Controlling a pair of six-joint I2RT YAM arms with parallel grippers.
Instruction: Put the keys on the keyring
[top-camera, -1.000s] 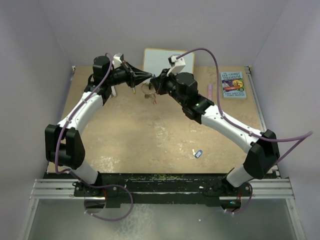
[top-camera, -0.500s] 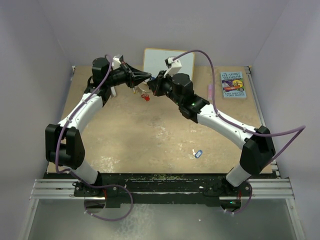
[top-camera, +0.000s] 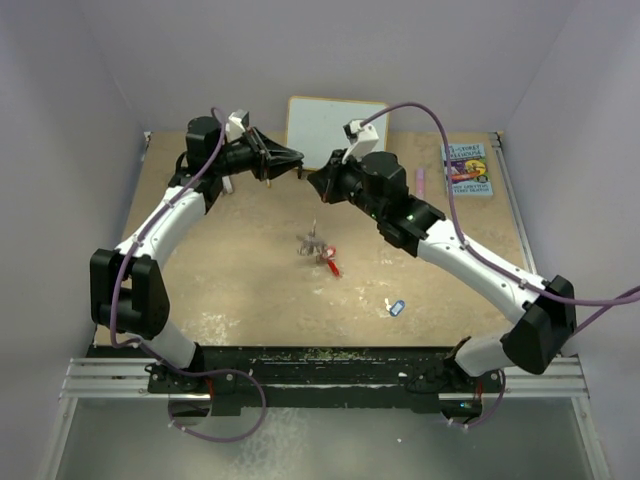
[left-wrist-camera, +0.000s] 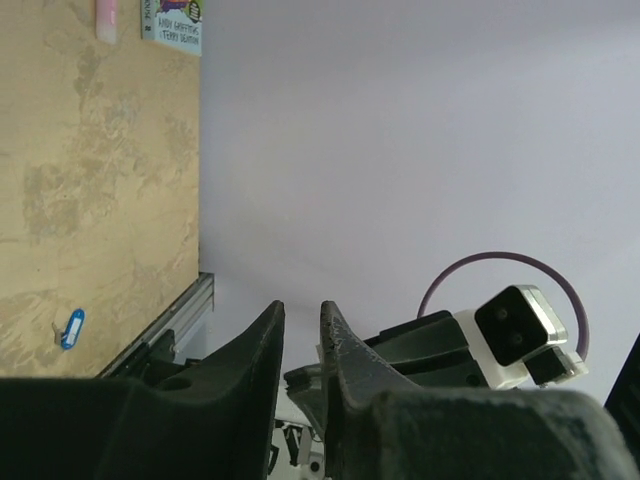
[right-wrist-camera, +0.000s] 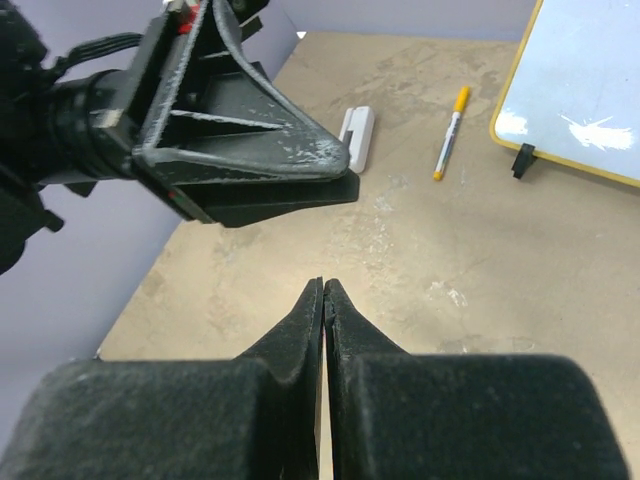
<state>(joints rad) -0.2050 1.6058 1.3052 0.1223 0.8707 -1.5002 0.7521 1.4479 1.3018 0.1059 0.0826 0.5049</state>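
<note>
The keyring (top-camera: 312, 244) is in the air above the table in the top view, with a red-headed key (top-camera: 331, 266) against it; whether the key is threaded on it is too small to tell. A blue-tagged key (top-camera: 394, 307) lies apart, nearer the front right, and also shows in the left wrist view (left-wrist-camera: 70, 328). My left gripper (top-camera: 298, 155) is held up at the back, its jaws slightly apart and empty (left-wrist-camera: 301, 312). My right gripper (top-camera: 312, 178) faces it tip to tip, shut and empty (right-wrist-camera: 325, 285). Both are above the keyring.
A whiteboard (top-camera: 335, 125) stands at the back. A book (top-camera: 467, 168) and a pink marker (top-camera: 420, 182) lie at the back right. A white eraser (right-wrist-camera: 357, 138) and a yellow marker (right-wrist-camera: 450, 132) lie under the left arm.
The keyring with the red key was held up between the two gripper tips; it has dropped towards the table in the middle. The right arm has drawn back to the right.
</note>
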